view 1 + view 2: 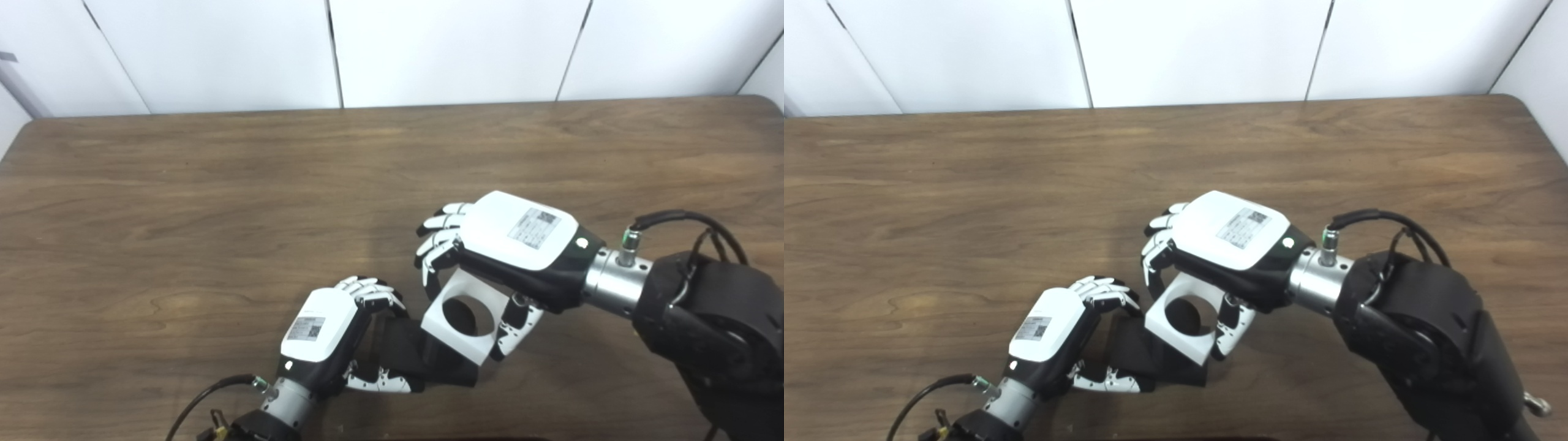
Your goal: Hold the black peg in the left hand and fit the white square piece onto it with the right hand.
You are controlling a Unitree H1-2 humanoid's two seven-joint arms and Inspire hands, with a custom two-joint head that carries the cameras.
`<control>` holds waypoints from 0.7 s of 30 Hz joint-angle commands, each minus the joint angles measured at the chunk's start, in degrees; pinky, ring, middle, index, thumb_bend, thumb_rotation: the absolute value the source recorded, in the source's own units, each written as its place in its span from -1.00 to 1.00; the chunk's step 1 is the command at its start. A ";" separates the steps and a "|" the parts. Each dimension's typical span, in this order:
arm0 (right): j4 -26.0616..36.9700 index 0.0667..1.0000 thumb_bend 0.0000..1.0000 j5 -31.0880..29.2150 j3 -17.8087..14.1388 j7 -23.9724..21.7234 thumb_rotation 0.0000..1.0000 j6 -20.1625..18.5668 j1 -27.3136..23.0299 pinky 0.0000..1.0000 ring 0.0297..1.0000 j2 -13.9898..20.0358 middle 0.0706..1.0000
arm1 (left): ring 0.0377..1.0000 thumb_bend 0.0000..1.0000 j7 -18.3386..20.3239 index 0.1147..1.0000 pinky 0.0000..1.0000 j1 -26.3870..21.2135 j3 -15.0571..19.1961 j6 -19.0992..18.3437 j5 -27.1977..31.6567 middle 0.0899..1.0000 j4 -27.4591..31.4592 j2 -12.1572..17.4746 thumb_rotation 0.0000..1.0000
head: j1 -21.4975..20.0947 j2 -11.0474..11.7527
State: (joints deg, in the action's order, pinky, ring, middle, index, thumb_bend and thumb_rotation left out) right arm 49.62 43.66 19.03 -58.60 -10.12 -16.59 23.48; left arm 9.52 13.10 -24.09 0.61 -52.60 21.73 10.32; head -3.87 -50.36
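My left hand (334,334) is low at the front of the table, shut on the black peg (422,355), which points right and lies low over the wood. My right hand (508,245) comes in from the right and is shut on the white square piece (465,318), fingers on its far edge and thumb on its near right edge. The piece is tilted, its round hole facing up toward me. It sits at the peg's right end, overlapping it; the peg's round tip shows through the hole. In the right eye view, the piece (1182,327) covers the peg (1142,361) the same way.
The brown wooden table (245,202) stretches far and left of both hands. White wall panels (429,49) stand behind its far edge. The bulky black right forearm (716,324) fills the lower right corner.
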 commanded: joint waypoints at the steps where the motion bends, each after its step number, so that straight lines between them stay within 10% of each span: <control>1: -0.43 -0.11 0.05 1.32 0.33 1.28 -0.74 2.24 -0.50 0.84 0.76 -0.41 0.50 | 0.64 0.04 1.26 -0.16 0.72 0.07 -0.63 0.00 0.02 0.45 0.39 -0.02 -0.91 | -0.07 -0.03; 21: -3.45 -0.11 0.05 2.47 0.34 2.64 -0.74 6.55 0.72 0.86 0.78 -2.35 0.50 | 0.65 0.04 2.36 -0.16 0.73 -0.20 -0.90 -0.89 -0.53 0.46 1.13 -0.86 -0.91 | 0.19 -0.19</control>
State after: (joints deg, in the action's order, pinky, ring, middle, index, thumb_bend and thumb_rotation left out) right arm 45.55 45.56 19.91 -57.05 -4.59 -14.57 21.02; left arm 10.25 12.97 -24.36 -0.05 -52.98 21.98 9.53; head -3.60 -50.54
